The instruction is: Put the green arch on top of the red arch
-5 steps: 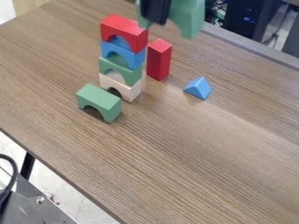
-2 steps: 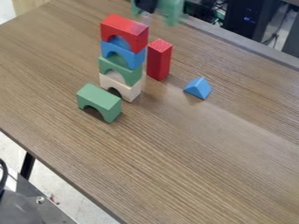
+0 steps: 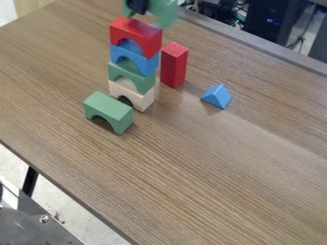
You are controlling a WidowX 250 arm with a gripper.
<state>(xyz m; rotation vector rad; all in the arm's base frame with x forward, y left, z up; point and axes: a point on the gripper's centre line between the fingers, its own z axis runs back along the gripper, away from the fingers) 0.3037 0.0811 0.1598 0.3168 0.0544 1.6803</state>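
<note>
At the top edge, the gripper (image 3: 146, 17) hangs just above and behind the block stack, its fingers closed on a green arch. The red arch (image 3: 135, 34) tops the stack, over a blue arch (image 3: 135, 58), a second green arch (image 3: 132, 76) and a pale wooden arch (image 3: 134, 94). In front of the stack, the loose green arch (image 3: 108, 111) stands on the table with its opening downward.
A tall red block (image 3: 174, 65) stands upright right of the stack. Farther right lies a blue triangular block (image 3: 216, 96). The wooden table (image 3: 211, 177) has its far edge at upper right, with dark equipment beyond it.
The gripper has moved left and toward the top edge, from right of the stack to above and behind it. The blocks have kept their places.
</note>
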